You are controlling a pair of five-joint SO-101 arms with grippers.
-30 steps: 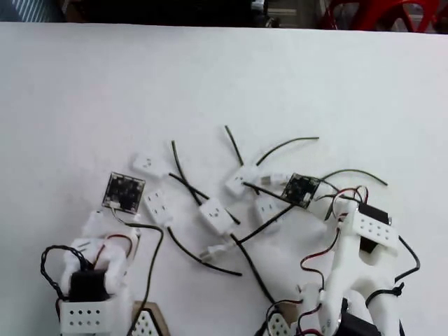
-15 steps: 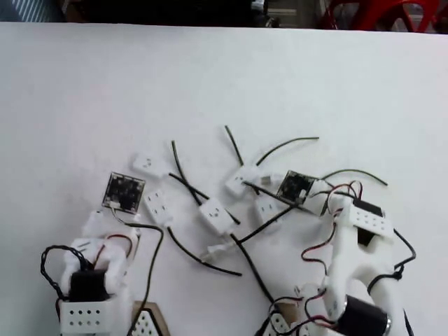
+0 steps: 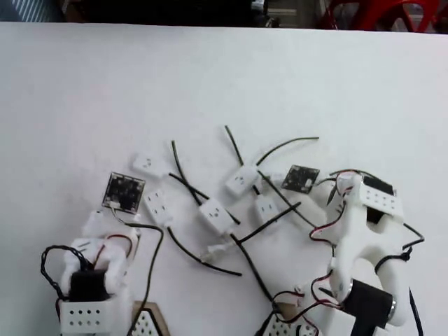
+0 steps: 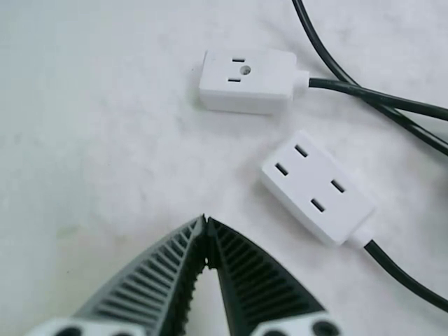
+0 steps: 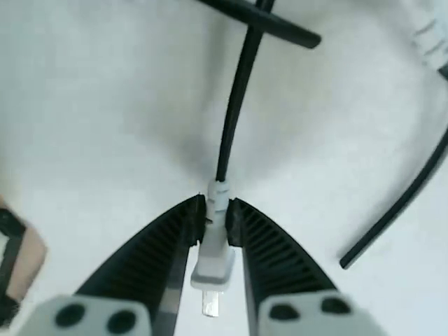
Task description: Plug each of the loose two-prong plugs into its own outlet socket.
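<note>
Overhead, a white table (image 3: 224, 77) carries a tangle of black cords (image 3: 246, 260) and five small white outlet sockets (image 3: 215, 214) clustered near its middle. At about 7 o'clock of the table sits the left arm (image 3: 91, 280), at about 5 o'clock the right arm (image 3: 360, 245). By its wrist camera, the left gripper (image 4: 206, 224) points at bare tabletop with its ribbed grey jaws pressed together, holding nothing. Just beyond its tips lie two of the sockets — a three-hole socket (image 4: 245, 78) and a four-slot socket (image 4: 316, 187), near each other but apart, each trailing a black cord. The right gripper (image 5: 215, 206) is clamped on a white two-prong plug (image 5: 213, 255), its jaws pinching the plug body from both sides — one metal prong (image 5: 210, 304) pokes out toward the camera, and the plug's cord (image 5: 236, 105) runs away from the tips across the table. Another small white plug (image 3: 215, 250) lies on the table at about 6 o'clock of the socket cluster, between the two arms
</note>
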